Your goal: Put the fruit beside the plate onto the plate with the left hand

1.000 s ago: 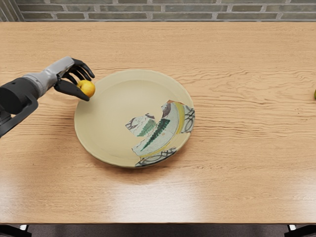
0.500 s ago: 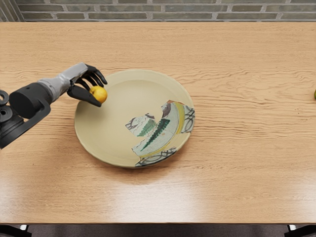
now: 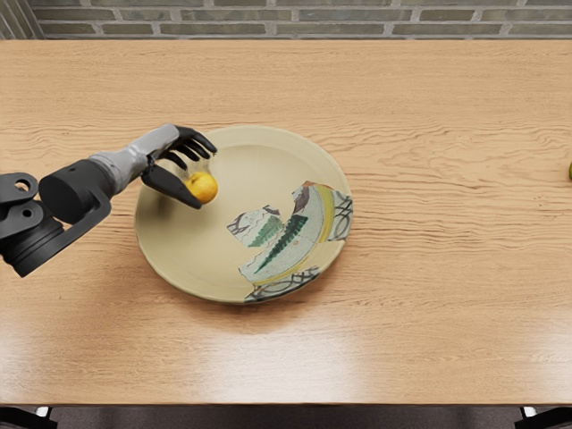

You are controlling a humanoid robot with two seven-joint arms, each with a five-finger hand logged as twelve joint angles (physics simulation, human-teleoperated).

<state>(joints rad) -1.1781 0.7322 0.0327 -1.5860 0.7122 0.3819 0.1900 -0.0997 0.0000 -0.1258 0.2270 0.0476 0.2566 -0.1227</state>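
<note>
While the left hand (image 3: 176,163) lets go of the fruit (image 3: 203,187) above the plate (image 3: 259,161), the task is in its release step.
The arm comes in from the left edge; the dark fingers (image 3: 198,143) have lifted off the top of the orange-yellow fruit and the thumb (image 3: 175,185) lies below it, so the hand is opening. The fruit is over the left inner part of the plate, inside the rim; I cannot tell if it touches the surface. The plate lies on the wooden table (image 3: 429,295). I judge that the next move calls for finishing the release, then drawing the hand away gently, because a round fruit may roll. The right hand is not visible.
</note>
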